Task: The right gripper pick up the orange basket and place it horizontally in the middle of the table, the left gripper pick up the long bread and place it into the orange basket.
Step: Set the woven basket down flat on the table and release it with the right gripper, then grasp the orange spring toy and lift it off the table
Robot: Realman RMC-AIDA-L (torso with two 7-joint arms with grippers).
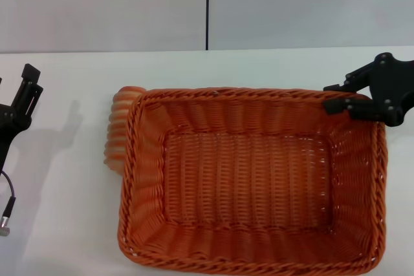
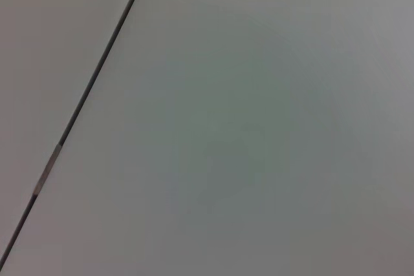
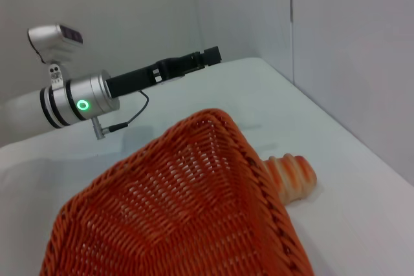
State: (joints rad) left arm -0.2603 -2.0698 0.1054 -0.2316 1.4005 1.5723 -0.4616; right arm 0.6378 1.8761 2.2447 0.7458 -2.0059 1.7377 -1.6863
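Nearest you, one orange basket [image 1: 252, 182] fills the middle and near part of the tabletop [image 1: 65, 224], its near rim running close to the tabletop's near edge. It sits level with its opening up, long side running left to right, and nothing lies inside it. Your right hand [image 1: 337, 98] is at the basket's far right corner, its black fingers closed on the braided rim there.

You have one long bread [image 1: 119, 130], and it lies on the tabletop pressed against the outside of the basket's left wall near the far left corner, partly hidden behind the rim from the head view. From the right wrist view the bread [image 3: 291, 176] pokes out past the basket [image 3: 174, 211] as a ridged, rounded end.

Your left hand [image 1: 26, 88] hangs over the left edge of the tabletop, well apart from the bread, with bare white surface between them. In the right wrist view the same left hand [image 3: 208, 55] points toward the back wall; whether its fingers are apart or together you cannot tell. Behind the basket a bare strip of tabletop runs along the far edge.
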